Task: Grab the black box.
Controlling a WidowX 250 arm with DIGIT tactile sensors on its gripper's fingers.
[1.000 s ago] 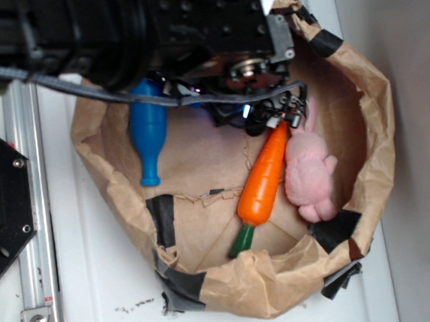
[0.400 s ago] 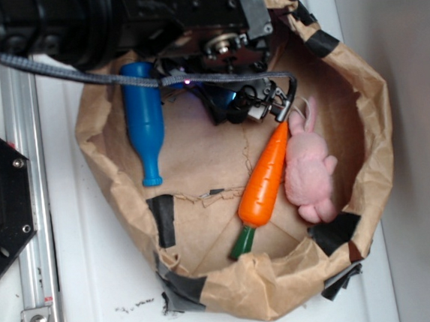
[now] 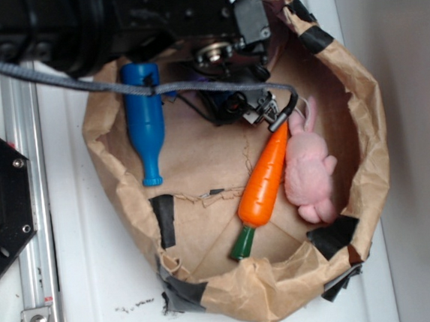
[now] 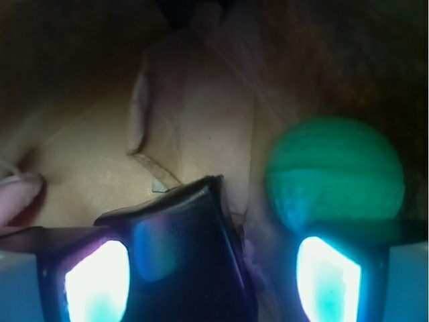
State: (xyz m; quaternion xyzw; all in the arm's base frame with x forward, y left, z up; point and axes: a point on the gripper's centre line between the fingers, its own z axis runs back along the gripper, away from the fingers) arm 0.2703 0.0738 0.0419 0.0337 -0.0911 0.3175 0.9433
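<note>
Robot lab bench, white tabletop (image 3: 98, 292), aluminium rail (image 3: 33, 222), toy-filled paper bag (image 3: 365, 155)

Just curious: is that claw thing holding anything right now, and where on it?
The black box sits between the tool's glowing fingers, but whether they actually grip it cannot be told.

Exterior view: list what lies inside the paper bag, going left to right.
Blue bottle → orange carrot → pink plush bunny. The black box cannot be seen in this view; the arm covers the top of the bag.
</note>
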